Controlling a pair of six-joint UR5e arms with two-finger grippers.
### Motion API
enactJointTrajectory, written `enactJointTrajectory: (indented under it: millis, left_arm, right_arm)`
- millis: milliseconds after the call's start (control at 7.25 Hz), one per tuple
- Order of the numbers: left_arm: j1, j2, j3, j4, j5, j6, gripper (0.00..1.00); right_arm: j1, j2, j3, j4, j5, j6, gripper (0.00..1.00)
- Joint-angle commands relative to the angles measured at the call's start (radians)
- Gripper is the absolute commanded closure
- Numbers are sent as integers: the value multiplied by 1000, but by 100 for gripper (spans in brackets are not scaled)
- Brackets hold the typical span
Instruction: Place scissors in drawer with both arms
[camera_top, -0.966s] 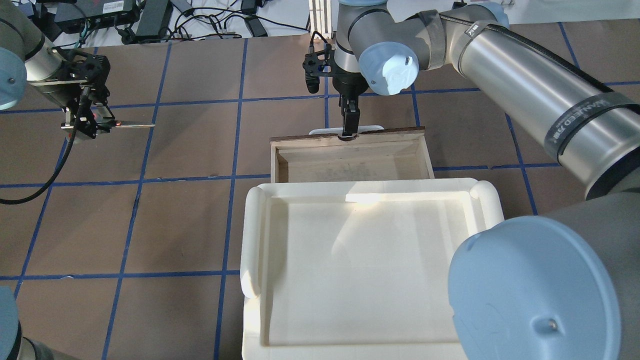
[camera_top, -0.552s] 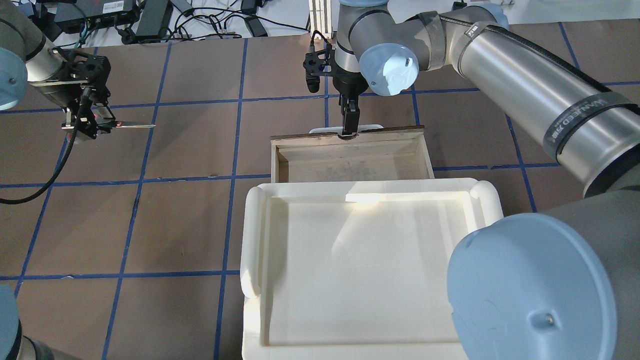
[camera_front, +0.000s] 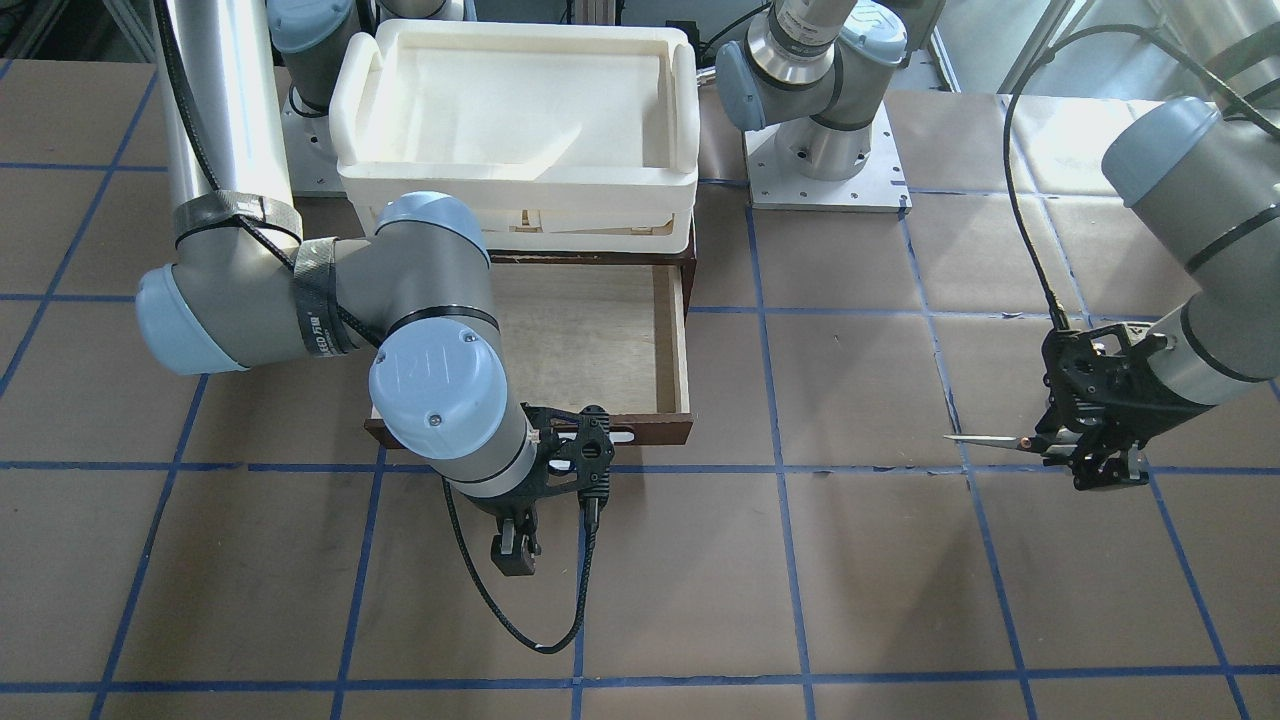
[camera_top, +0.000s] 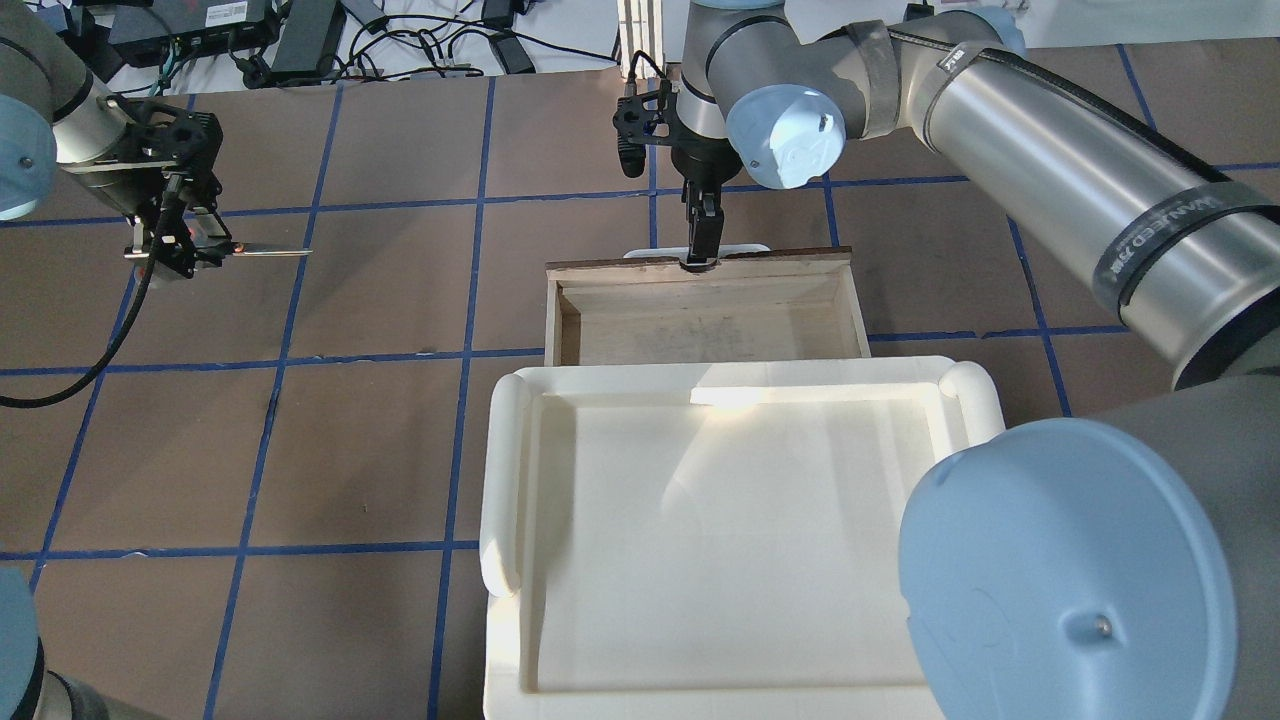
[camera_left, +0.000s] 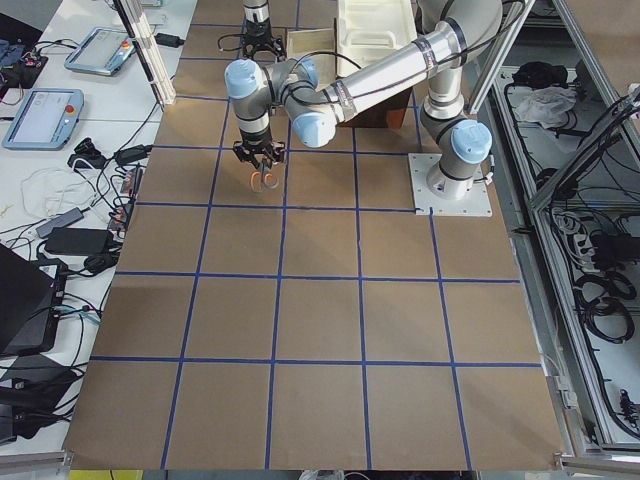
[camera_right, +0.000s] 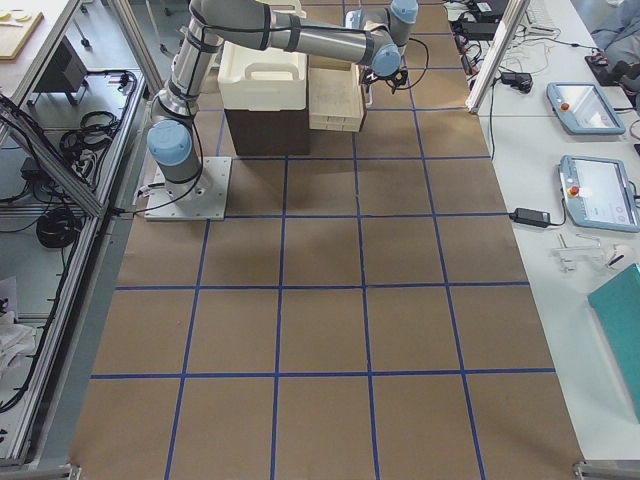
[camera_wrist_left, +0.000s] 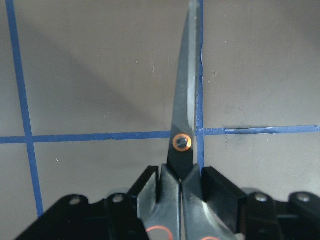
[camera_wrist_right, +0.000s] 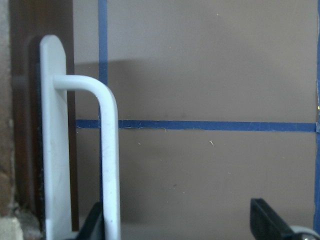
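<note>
Through the overhead camera, the left hand (camera_top: 200, 247) is pinching the scissors (camera_top: 262, 251) far out on the left of the tabletop (camera_top: 380, 450), well apart from the drawer (camera_top: 700, 325). The blades are pointing toward the drawer. It is standing pulled out, with its rear part hiding under the white bin (camera_top: 505, 470). The right hand (camera_top: 698, 258) is hanging at the middle of the drawer front, by the white handle (camera_top: 640, 256).

In the front-facing view, the drawer is showing a bare wooden floor. The scissors are lying level in the left hand.

In the left wrist view, the fingers (camera_wrist_left: 220, 192) are pressing on the scissors just behind the pivot, and the blades are closed together.

In the right wrist view, the fingers (camera_wrist_right: 267, 220) are spreading wide and gripping nothing. The white handle is passing just beside one of them, and I cannot tell if they touch.

I am thinking the danger lies in the crossing. The left arm must go where the right hand is hanging, so the two may collide. The pinch is also narrow, so the scissors may turn and their point may catch the drawer rim or the white bin.
</note>
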Motion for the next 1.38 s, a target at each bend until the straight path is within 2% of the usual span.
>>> enactJointTrajectory:
  millis: [0,414,690,966,1241]
  left_arm:
    - [0,0,2,0,-4,0,100]
    - [-53,29,7,-3,1,-24,100]
    - [-132,35,5,-3,-1,-88,100]
    - [-242,45,7,0,-7,-127,100]
    - [-337,53,7,0,-7,-243,100]
  right_arm:
    - [-1,-5,0,1,8,7,0]
    - [-51,-86,0,62,74,8,0]
    - [-87,-158,-2,132,74,34,0]
    - [-180,-215,1,228,70,47,0]
    - [-240,-297,12,322,51,98,0]
